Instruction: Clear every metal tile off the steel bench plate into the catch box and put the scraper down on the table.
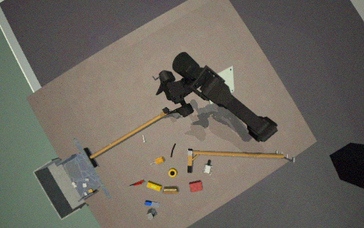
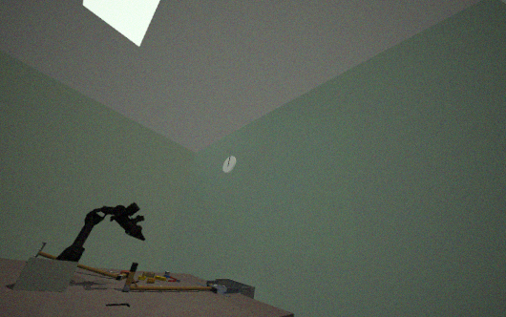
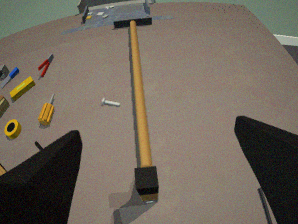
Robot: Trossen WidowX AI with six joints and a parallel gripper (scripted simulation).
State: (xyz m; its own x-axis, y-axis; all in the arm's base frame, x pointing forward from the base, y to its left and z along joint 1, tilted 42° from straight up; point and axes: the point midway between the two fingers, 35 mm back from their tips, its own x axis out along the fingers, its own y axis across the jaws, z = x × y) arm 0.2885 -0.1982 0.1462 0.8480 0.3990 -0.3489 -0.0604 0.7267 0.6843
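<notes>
The long scraper (image 1: 128, 134) (image 2: 167, 288) (image 3: 139, 95) lies with its wooden handle on the table (image 1: 113, 86). Its black-topped upright grip (image 1: 165, 110) (image 2: 132, 273) (image 3: 146, 179) stands at the near end, and its dark blade (image 1: 91, 157) (image 3: 132, 22) rests at the steel plate (image 1: 77, 165) (image 3: 107, 22). Several small tiles, including a pale tile (image 1: 84, 185) and an orange tile (image 1: 91, 190), lie on the plate towards one side. The catch box (image 1: 58, 189) (image 2: 239, 285) is at the plate's far end; its dark inside is hard to read. My gripper (image 1: 162, 103) (image 2: 142, 238) (image 3: 160, 131) is wide open and empty, above the table, clear of the grip.
A second wooden-handled tool (image 1: 237, 154) lies on its side. A white bolt (image 1: 143, 139) (image 3: 111, 102), an orange object (image 1: 158, 160), a tape roll (image 1: 172, 172), red pliers (image 1: 137, 183), a yellow block (image 1: 154, 186) and a red block (image 1: 196, 186) lie beside the scraper. A thin hex key (image 1: 156, 78) is near the arm.
</notes>
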